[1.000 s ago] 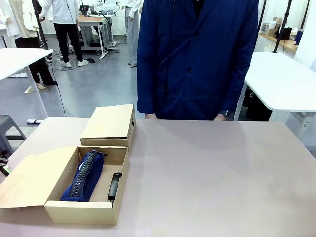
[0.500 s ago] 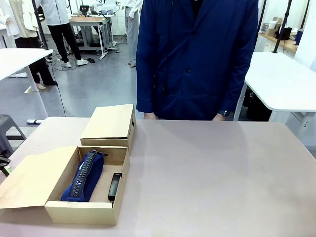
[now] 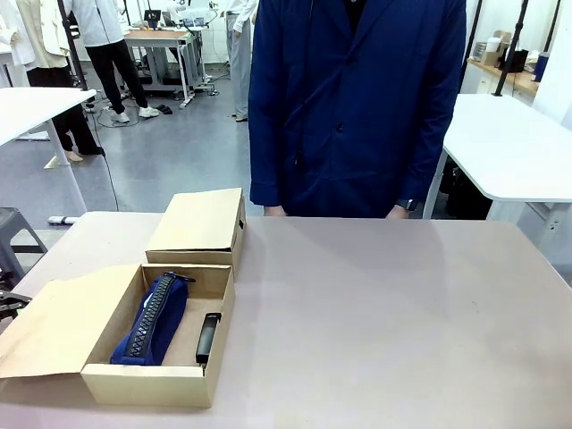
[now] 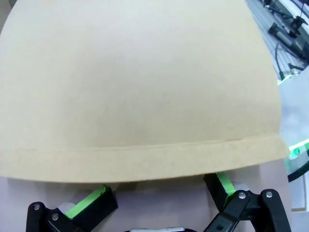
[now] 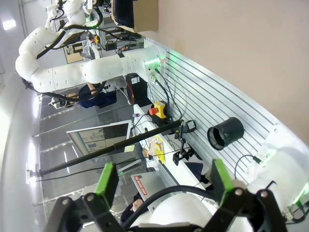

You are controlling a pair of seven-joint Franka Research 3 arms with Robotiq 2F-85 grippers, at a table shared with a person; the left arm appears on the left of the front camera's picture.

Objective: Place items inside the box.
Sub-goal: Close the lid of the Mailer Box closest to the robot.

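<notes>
While the box [image 3: 152, 380] sits unchanged, left gripper [image 4: 159, 191] — seemingly — approaches.

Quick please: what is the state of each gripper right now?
Left gripper: open, empty, jaws at the box flap edge.
Right gripper: open, empty.

Tan cardboard flap lid [image 4: 140, 87] spread wide, just beyond the left end effector [image 4: 161, 191]; 2 green-padded fingers [image 4: 89, 203] apart, gripping nothing, over the worktop [image 4: 159, 195].
</notes>
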